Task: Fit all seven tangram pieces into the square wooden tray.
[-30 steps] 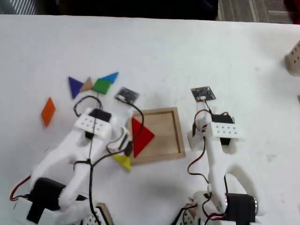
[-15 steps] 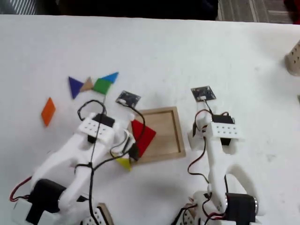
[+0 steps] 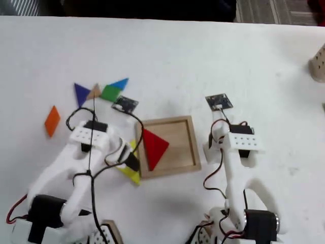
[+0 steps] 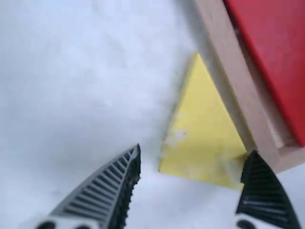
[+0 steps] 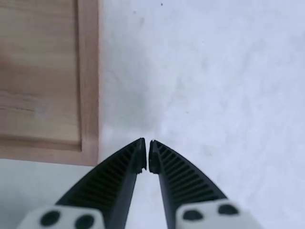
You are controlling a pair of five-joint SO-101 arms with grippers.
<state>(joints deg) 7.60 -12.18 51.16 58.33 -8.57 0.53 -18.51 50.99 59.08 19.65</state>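
The square wooden tray lies at the table's middle with a red triangle inside, against its left wall. A yellow triangle rests on the table just outside the tray's left rim. My left gripper is open, its jaws either side of the yellow triangle. My right gripper is shut on nothing, just off the tray's right rim. Purple, tan, green and blue pieces cluster at the back left. An orange parallelogram lies farther left.
A beige object stands at the right edge of the table. Cables loop over the left arm and the right arm. Open white tabletop stretches behind the tray and to the right.
My left gripper let go of the red triangle, which now lies flat in the tray, and drew back left to sit over the yellow triangle. The right arm stayed still.
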